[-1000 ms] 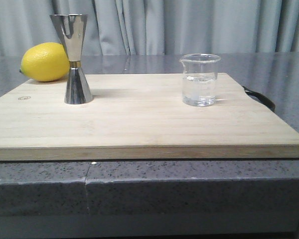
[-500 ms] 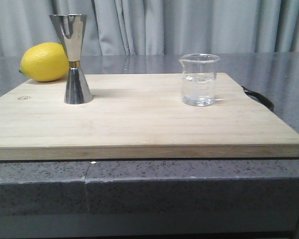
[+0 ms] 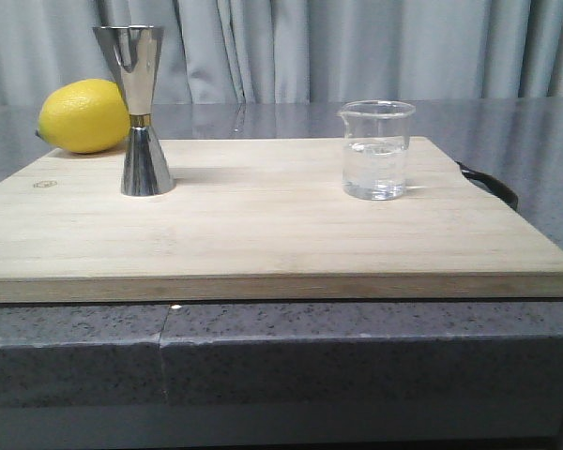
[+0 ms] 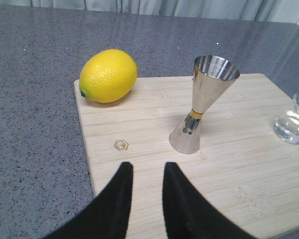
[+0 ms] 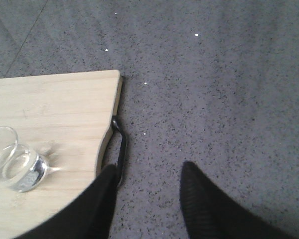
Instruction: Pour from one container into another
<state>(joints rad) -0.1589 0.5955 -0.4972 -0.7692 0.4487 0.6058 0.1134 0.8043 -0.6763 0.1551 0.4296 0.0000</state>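
Observation:
The clear glass beaker [image 3: 376,150] stands upright on the right part of the wooden cutting board [image 3: 263,234], holding some clear liquid. The steel hourglass jigger [image 3: 143,112] stands upright on the board's left part. Neither gripper shows in the front view. In the left wrist view my left gripper [image 4: 147,167] is open and empty, hanging over the board's near left corner, short of the jigger [image 4: 202,112]. In the right wrist view my right gripper [image 5: 149,169] is open and empty over the grey counter just off the board's right edge. The beaker [image 5: 15,164] stands to its side, apart from it.
A yellow lemon [image 3: 83,116] lies at the board's far left corner, behind the jigger. A black strap handle [image 5: 120,147] sticks out from the board's right edge, close to one right finger. Grey speckled counter [image 3: 357,347] surrounds the board, with a curtain behind.

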